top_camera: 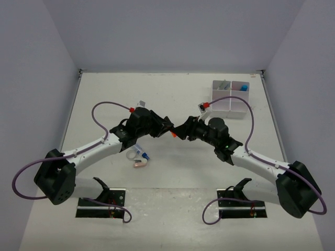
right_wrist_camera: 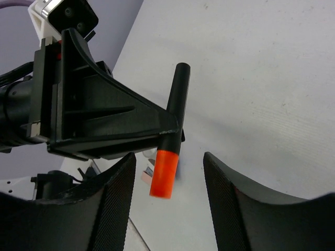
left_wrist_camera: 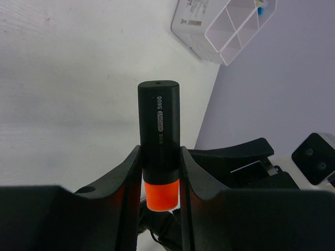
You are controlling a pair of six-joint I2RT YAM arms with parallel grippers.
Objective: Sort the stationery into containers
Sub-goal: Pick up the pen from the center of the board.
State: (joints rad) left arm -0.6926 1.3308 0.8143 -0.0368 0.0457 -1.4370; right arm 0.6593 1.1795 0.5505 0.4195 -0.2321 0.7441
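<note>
I am pinching a black highlighter (left_wrist_camera: pixel 158 125) in my left gripper (left_wrist_camera: pixel 159 157), whose two fingers are pressing on opposite sides of the barrel just above the orange cap (left_wrist_camera: pixel 160 194). The barrel's blunt black end is sticking out past my fingertips and the cap is pointing down between my right gripper's fingers. I am holding it in the air over the middle of the table (top_camera: pixel 104 99), where my two arms are meeting. My right gripper (right_wrist_camera: pixel 168 159) is standing spread, one finger on each side of the cap (right_wrist_camera: pixel 163 175), with a clear gap to it on both sides, so I am not touching it there. In the top view the cap (top_camera: pixel 172 134) is showing as a small orange spot between the two grippers. The organiser (top_camera: pixel 222 107) is sitting at the far right corner of the table, well apart from both grippers, with a blue item (top_camera: pixel 244 88) lying in one far compartment. Near my left arm, a tape roll (top_camera: pixel 134 154), a blue piece (top_camera: pixel 146 156) and a pink piece (top_camera: pixel 140 163) are lying on the table close together.
</note>
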